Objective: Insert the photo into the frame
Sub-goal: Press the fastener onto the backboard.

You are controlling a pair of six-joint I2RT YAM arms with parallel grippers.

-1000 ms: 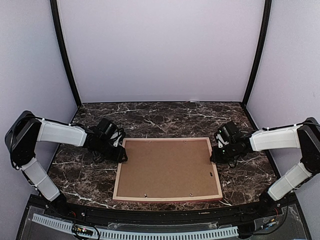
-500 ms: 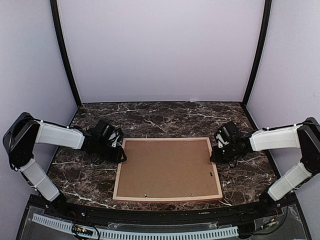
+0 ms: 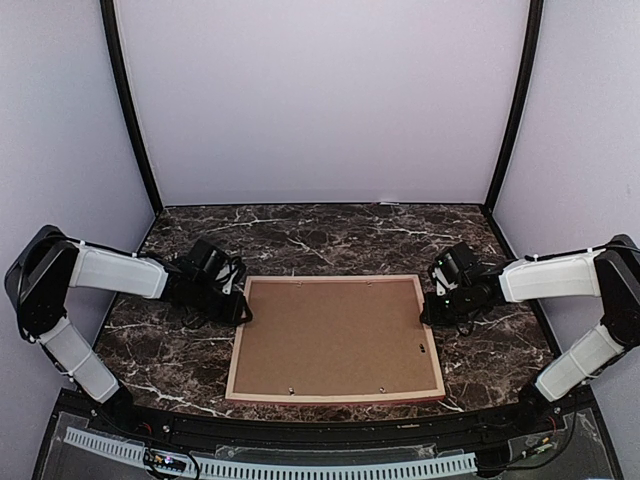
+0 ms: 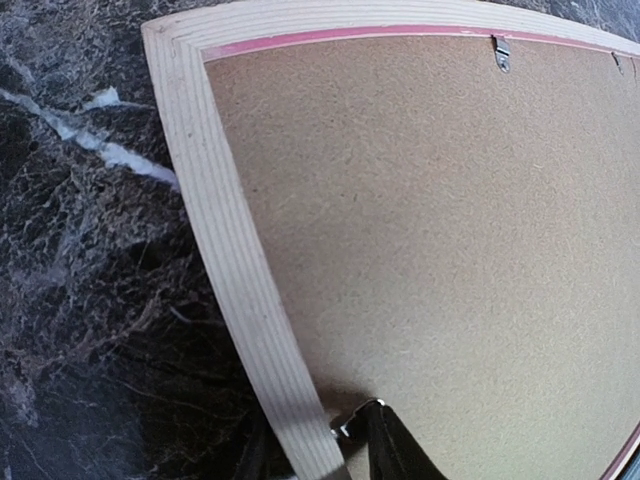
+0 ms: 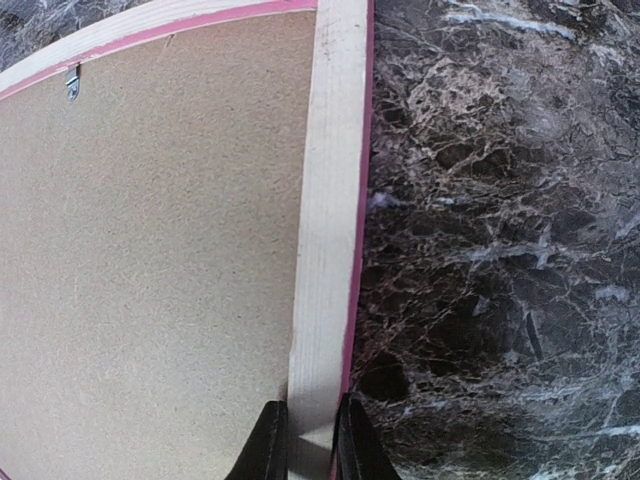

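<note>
Gripping frame (image 5: 325,200) face-down | right gripper (image 5: 310,440) nearly closed, pinching its rail | left gripper (image 4: 320,450) astride opposite rail, we cannot tell if clamped | backing board (image 3: 335,335) inward of both; photo unseen | next, we judge: right gripper opens, releasing its rail.

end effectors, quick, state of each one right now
left end effector: straddles the frame at its left rail; gripping or not cannot be told
right end effector: closed on the frame's right rail
</note>
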